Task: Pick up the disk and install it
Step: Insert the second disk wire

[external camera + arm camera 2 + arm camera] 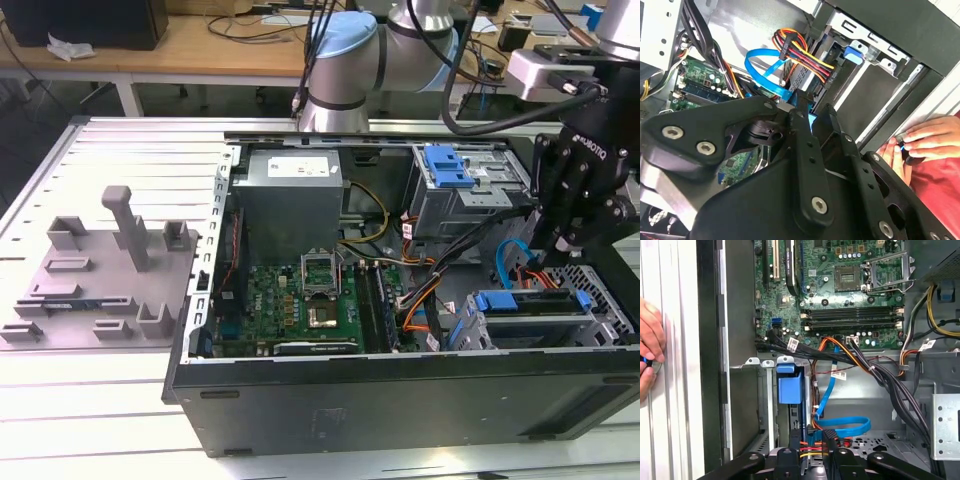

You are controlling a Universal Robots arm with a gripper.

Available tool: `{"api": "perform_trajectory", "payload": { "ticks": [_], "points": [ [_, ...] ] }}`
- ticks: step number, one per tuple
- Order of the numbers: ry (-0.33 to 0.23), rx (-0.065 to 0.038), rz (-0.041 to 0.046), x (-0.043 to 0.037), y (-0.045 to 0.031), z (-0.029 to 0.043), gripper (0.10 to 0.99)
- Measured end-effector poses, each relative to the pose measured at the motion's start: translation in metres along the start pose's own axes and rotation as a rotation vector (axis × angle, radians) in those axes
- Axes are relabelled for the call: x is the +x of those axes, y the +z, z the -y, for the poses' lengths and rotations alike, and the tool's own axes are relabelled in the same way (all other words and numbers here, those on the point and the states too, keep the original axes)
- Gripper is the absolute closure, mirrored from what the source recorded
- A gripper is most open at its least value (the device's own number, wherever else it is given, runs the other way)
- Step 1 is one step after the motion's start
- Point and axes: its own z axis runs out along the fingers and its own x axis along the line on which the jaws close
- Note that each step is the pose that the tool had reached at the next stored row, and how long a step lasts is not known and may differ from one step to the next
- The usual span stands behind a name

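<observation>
The disk sits in the drive cage at the near right corner of the open computer case, with its blue rail along the top. My gripper hangs just above and slightly behind that cage, over the bundle of cables. In both wrist views the black fingers stand part open, with nothing held between them; red and yellow wires behind show through the gap in the first. The gripper hovers over the red and yellow wires, beside the slot with the blue plastic tab.
A blue data cable loops under the gripper. The motherboard and power supply fill the case's left half. A second cage with a blue latch stands behind. A person's hand rests outside the case wall. A grey fixture lies at the exterior view's left.
</observation>
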Motion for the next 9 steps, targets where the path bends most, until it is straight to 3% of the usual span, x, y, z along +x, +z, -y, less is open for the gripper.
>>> {"api": "perform_trajectory", "payload": {
  "ticks": [3, 6, 7, 9],
  "points": [
    [0.000, 0.000, 0.0058, 0.0005, 0.0010, 0.0000, 0.769],
    [0.000, -0.002, 0.0468, 0.0076, 0.0040, 0.0003, 0.769],
    [0.000, -0.002, 0.0527, 0.0090, 0.0044, 0.0004, 0.769],
    [0.000, -0.002, 0.0563, 0.0102, 0.0047, 0.0004, 0.769]
  ]
}}
